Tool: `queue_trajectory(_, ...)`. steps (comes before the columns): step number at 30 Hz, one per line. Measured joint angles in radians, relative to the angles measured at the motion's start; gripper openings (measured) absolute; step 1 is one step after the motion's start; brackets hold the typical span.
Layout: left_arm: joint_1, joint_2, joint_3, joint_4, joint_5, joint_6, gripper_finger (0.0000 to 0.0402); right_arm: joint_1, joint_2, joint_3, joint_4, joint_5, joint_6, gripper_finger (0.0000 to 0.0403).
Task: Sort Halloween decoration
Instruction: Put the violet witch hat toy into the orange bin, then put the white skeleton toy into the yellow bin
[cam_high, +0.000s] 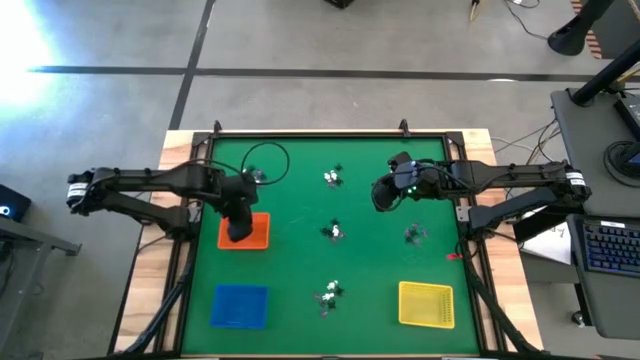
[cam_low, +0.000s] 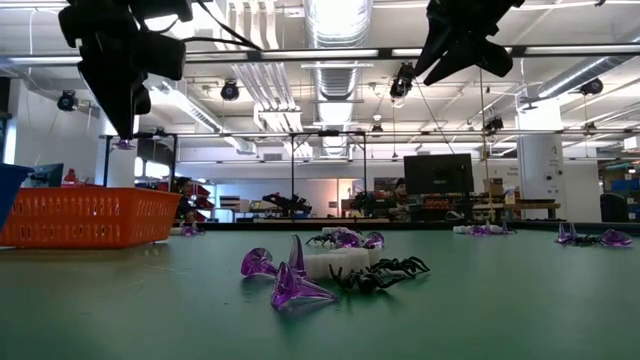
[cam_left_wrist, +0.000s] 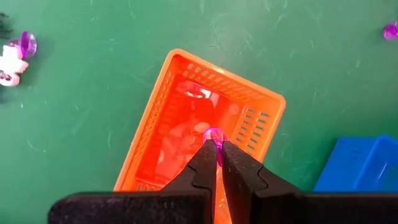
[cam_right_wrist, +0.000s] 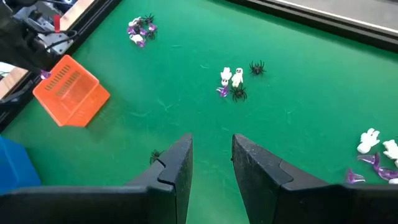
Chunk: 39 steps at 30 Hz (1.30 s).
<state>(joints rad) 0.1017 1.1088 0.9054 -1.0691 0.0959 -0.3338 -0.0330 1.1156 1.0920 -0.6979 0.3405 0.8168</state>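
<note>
Over the orange tray (cam_high: 262, 238) my left gripper (cam_left_wrist: 216, 146) hangs, shut on a small pinkish-purple trinket (cam_left_wrist: 214, 134); the low view shows the gripper (cam_low: 122, 132) well above the tray (cam_low: 90, 218). My right gripper (cam_right_wrist: 211, 148) is open and holds nothing, hovering high over the table's far right part (cam_high: 383, 197). Small clusters of white, black and purple trinkets lie on the green mat: a far middle cluster (cam_high: 333, 178), a centre cluster (cam_high: 336, 232), a right cluster (cam_high: 415, 235) and a near cluster (cam_high: 329, 295). My left gripper pinches the purple trinket (cam_left_wrist: 214, 133) between its two fingertips (cam_left_wrist: 206, 152), coming from above and pointing down. The trinket is lifted clear, above the inside of the orange tray (cam_left_wrist: 186, 65). Only its rounded end shows past the tips.
A blue tray (cam_high: 240, 306) sits at the near left and a yellow tray (cam_high: 426, 304) at the near right. A further trinket cluster (cam_high: 258, 176) lies by the left arm. Black rails (cam_high: 330, 135) frame the mat. Open mat lies between the clusters.
</note>
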Motion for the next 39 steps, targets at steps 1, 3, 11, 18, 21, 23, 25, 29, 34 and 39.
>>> queue_trajectory(1, 0.000, 0.002, 0.000, 0.000, 0.000, 0.015, 0.0005, 0.000, 0.000, 0.000, 0.000, 0.000, 0.001, 0.0105)
queue_trajectory(3, 0.001, 0.004, 0.000, 0.001, -0.002, 0.036, 0.0012, 0.000, 0.000, 0.000, 0.000, 0.000, 0.000, 0.0105)
queue_trajectory(11, 0.001, 0.023, -0.013, 0.007, -0.009, 0.070, 0.0003, 0.000, 0.000, 0.000, 0.000, 0.000, 0.018, 0.0105)
queue_trajectory(18, 0.001, 0.033, -0.109, 0.056, -0.008, 0.081, 0.0001, 0.000, 0.000, 0.000, 0.000, 0.000, 0.022, 0.0105)
queue_trajectory(21, 0.001, 0.025, -0.137, 0.056, -0.007, 0.067, 0.0004, 0.000, 0.000, 0.000, 0.000, 0.000, 0.018, 0.0105)
queue_trajectory(23, 0.001, 0.022, -0.138, 0.059, -0.006, 0.062, 0.0006, 0.000, 0.000, 0.000, 0.000, 0.000, 0.002, 0.0105)
queue_trajectory(25, 0.001, 0.018, -0.135, 0.062, -0.001, 0.062, 0.0009, 0.000, 0.000, 0.000, 0.000, 0.000, -0.004, 0.0105)
queue_trajectory(29, 0.001, 0.008, -0.101, 0.075, 0.000, 0.061, 0.0026, 0.001, 0.000, 0.000, 0.000, 0.000, -0.004, 0.0105)
queue_trajectory(34, 0.000, -0.005, -0.035, 0.097, -0.002, 0.062, 0.0058, 0.016, 0.027, 0.000, -0.032, -0.007, -0.019, 0.0105)
queue_trajectory(39, 0.000, -0.011, 0.012, 0.104, -0.005, 0.088, 0.0082, 0.042, 0.100, 0.000, -0.050, -0.008, -0.008, 0.0105)
